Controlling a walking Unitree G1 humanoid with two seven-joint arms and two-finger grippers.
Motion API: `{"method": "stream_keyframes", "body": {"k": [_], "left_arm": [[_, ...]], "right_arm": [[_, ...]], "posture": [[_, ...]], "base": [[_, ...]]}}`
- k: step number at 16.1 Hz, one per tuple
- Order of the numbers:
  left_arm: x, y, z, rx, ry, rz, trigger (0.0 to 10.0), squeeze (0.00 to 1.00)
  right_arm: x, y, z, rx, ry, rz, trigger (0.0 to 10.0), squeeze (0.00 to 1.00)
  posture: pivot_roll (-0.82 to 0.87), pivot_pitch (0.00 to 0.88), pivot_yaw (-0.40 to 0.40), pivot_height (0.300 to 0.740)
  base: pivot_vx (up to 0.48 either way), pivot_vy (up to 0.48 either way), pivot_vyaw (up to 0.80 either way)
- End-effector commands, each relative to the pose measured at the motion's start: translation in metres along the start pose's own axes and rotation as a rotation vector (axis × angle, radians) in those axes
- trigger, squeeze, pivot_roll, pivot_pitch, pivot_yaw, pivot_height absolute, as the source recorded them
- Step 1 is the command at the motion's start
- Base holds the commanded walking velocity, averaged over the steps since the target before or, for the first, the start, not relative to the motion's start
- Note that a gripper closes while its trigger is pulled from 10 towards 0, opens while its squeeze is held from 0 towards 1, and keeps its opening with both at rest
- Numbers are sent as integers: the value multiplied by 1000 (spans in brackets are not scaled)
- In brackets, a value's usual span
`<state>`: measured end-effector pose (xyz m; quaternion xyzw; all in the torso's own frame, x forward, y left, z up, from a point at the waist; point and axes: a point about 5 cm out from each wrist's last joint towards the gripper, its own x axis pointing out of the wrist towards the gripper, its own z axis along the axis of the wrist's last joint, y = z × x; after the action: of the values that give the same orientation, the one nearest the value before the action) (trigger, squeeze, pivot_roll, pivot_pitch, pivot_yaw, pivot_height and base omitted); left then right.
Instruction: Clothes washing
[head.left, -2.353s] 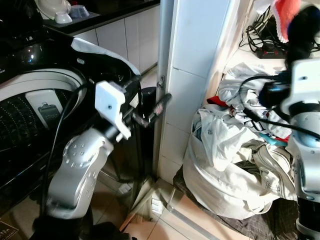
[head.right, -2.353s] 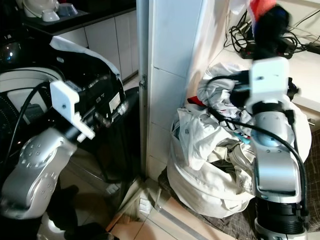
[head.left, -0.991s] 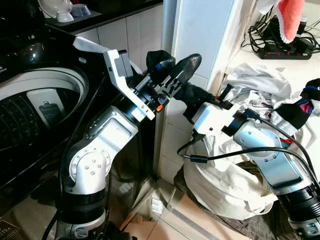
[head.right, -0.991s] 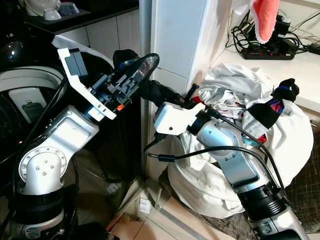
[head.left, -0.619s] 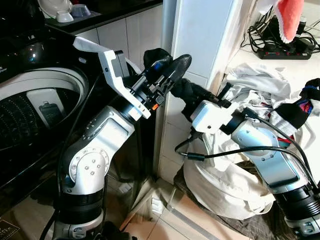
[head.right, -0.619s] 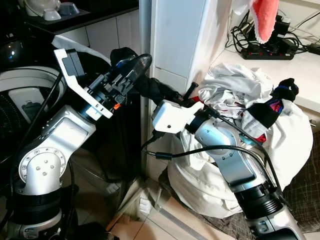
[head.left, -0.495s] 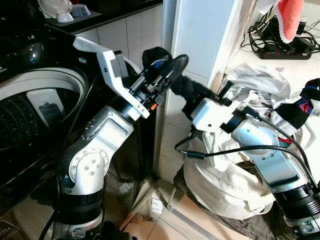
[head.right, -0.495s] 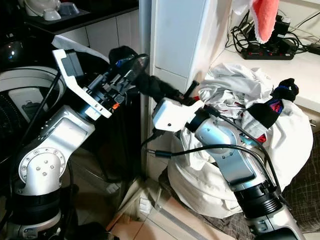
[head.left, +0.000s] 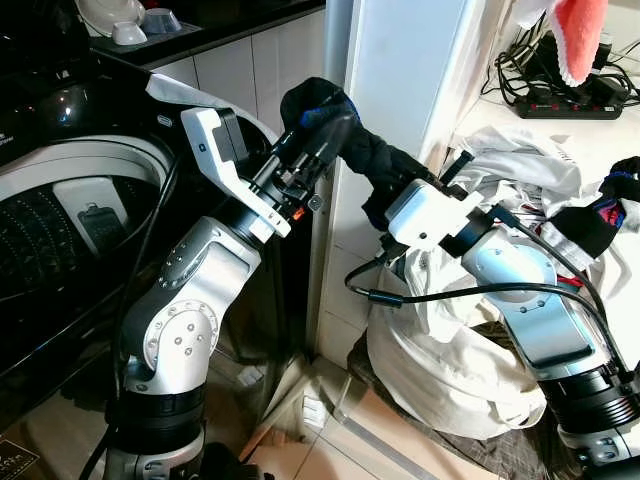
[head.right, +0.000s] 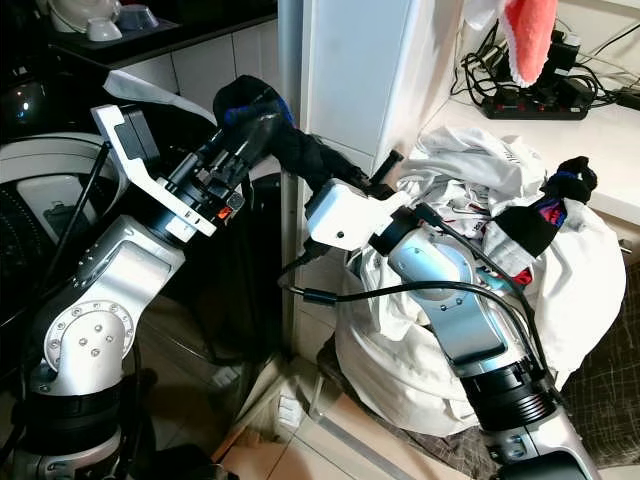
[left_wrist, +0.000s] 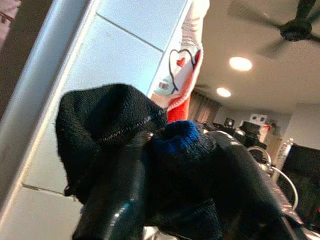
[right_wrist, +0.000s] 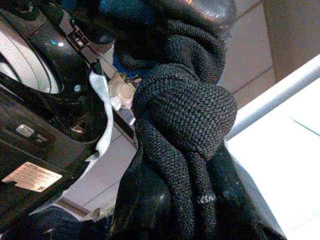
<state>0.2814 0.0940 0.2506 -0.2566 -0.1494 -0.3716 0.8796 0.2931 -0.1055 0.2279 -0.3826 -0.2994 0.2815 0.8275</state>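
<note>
sock, black with a blue toe patch, was seen in the left eye view stretched between the two grippers in front of the white pillar. its long axis was judged to run from the left gripper, up and toward the washing machine, down to the right gripper, nearer the laundry bag. the blue end was pinched at the left fingers; the dark tail was held at the right. the left arm was judged the nearer to the open drum, so the coming move was taken to depend on the right fingers letting go.

in the right eye view the same line was confirmed: the sock was slung from the left fingertips across to the white housing of the right wrist. a second dark sock was draped on the piled clothes.

in the left wrist view both left fingers were pressed onto the blue and black knit, with cloth bulging between and above them.

in the right wrist view the knit was bunched into a knot between the right fingers, which were closed around it. the fingertips themselves were covered by cloth, so the depth of the grip could not be made out.
</note>
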Motion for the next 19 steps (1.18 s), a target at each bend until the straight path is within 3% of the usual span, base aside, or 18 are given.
{"method": "stream_keyframes", "body": {"k": [1, 4, 5, 6, 7, 9, 10, 11, 15, 18, 19], "left_arm": [[3, 0, -2, 14, 7, -2, 0, 0], [4, 2, -2, 43, 2, 11, 0, 0], [4, 3, -2, 54, 5, 19, 0, 0], [5, 5, -2, 63, 1, 34, 0, 0], [6, 9, -1, 88, -8, 68, 0, 0], [6, 16, 0, 120, -11, 124, 0, 0], [6, 19, 1, 129, -19, 143, 0, 0], [6, 20, 2, 125, -23, 146, 0, 0], [6, 23, 3, 141, -30, 165, 0, 0], [4, 39, 13, 217, -54, 265, 0, 0], [2, 49, 20, 289, -61, 333, 0, 0]], "right_arm": [[2, -9, 1, -6, -4, -22, 0, 0], [2, -9, 1, -7, -2, -30, 0, 0], [2, -9, 1, -8, 0, -32, 627, 0], [2, -9, 1, -7, 0, -33, 1294, 0], [2, -9, 0, -7, 3, -34, 3294, 0], [2, -9, 0, -6, 4, -35, 5255, 0], [2, -9, 0, 4, 5, -39, 10000, 808], [3, -9, 0, 24, 3, -35, 10000, 1000], [4, -8, 0, 40, 4, -22, 10000, 1000], [2, -9, -2, 23, 29, -38, 10000, 1000], [0, -11, -6, 8, 59, -57, 10000, 663]], "posture": [[17, 0, -15, 740], [16, 0, -13, 740], [16, 0, -13, 740], [15, 0, -12, 740], [15, 0, -12, 740], [15, 0, -11, 740], [15, 0, -11, 740], [15, 0, -11, 740], [16, 0, -14, 740], [18, 0, -14, 740], [20, 0, -15, 740]], "base": [[0, 0, 0], [0, 0, 0], [0, 0, 0], [0, 0, 0], [0, 0, 0], [0, 0, 0], [0, 0, 0], [0, 0, 0], [0, 0, 0], [0, 0, 0], [0, 0, 0]]}}
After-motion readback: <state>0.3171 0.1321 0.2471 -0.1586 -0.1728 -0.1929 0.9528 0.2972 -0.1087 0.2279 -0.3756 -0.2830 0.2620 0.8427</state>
